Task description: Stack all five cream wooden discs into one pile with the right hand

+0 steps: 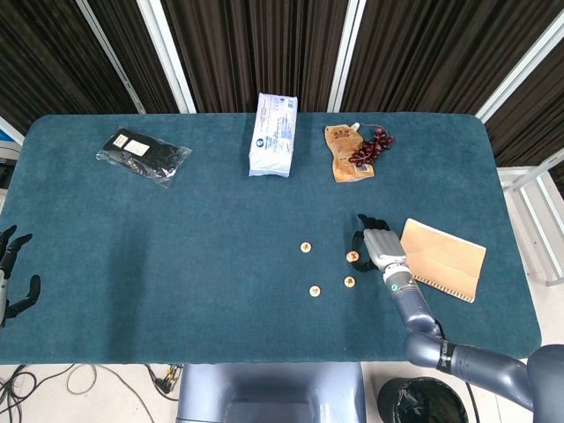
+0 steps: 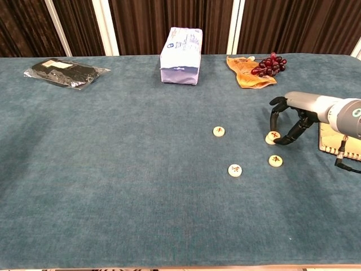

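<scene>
Matt teal cloth on table [image 2: 113,186], felt-like, faint nap. Pale smooth wooden discs [image 2: 235,170] with dark printed marks. Glossy white-and-blue plastic packet [image 2: 181,55]. Clear crinkly plastic bag [image 1: 143,155] over black cloth. Orange pouch [image 2: 243,72], slight sheen; shiny dark red grapes [image 2: 268,64]. Matt brown card cover on notebook [image 1: 443,258]. Right hand [image 2: 290,116]: smooth grey shell, black fingers, semi-gloss.

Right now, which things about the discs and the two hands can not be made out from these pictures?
- Right hand: whether its fingers touch the pile; unclear in chest view, hand covers it in head view.
- Left hand: cut by head view's edge, absent from chest view.
</scene>
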Available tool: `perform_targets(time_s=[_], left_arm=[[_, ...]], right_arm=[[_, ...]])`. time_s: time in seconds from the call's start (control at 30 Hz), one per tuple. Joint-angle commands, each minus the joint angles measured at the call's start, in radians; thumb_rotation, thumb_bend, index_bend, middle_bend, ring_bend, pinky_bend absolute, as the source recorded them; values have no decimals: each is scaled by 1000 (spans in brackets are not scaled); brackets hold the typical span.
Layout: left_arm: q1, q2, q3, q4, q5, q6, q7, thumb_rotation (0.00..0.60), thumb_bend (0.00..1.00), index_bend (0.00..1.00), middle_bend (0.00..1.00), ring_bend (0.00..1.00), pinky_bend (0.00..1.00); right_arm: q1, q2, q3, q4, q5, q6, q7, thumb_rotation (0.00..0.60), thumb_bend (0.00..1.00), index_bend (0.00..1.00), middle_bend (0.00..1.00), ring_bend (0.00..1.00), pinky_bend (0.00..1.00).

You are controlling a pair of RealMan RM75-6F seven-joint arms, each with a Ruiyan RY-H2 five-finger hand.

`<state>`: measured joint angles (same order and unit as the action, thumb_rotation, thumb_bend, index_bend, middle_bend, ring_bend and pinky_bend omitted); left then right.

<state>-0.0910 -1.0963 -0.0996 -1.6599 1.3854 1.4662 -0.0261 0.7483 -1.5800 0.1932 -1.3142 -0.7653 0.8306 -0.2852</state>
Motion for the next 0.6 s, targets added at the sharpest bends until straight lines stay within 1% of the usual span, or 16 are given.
perform_targets(time_s=[0.03, 0.6], left_arm=[[0, 0, 0, 0, 0, 1, 0, 600, 467, 150, 0, 0, 0], [0, 0, -1, 1, -1, 1, -1, 600, 467, 150, 0, 0, 0]], right_arm=[[1, 0, 1, -2, -2, 1, 0, 600, 406, 554, 0, 0, 0], [5, -5, 4, 0, 6, -5, -7, 600, 407, 554, 0, 0, 0]])
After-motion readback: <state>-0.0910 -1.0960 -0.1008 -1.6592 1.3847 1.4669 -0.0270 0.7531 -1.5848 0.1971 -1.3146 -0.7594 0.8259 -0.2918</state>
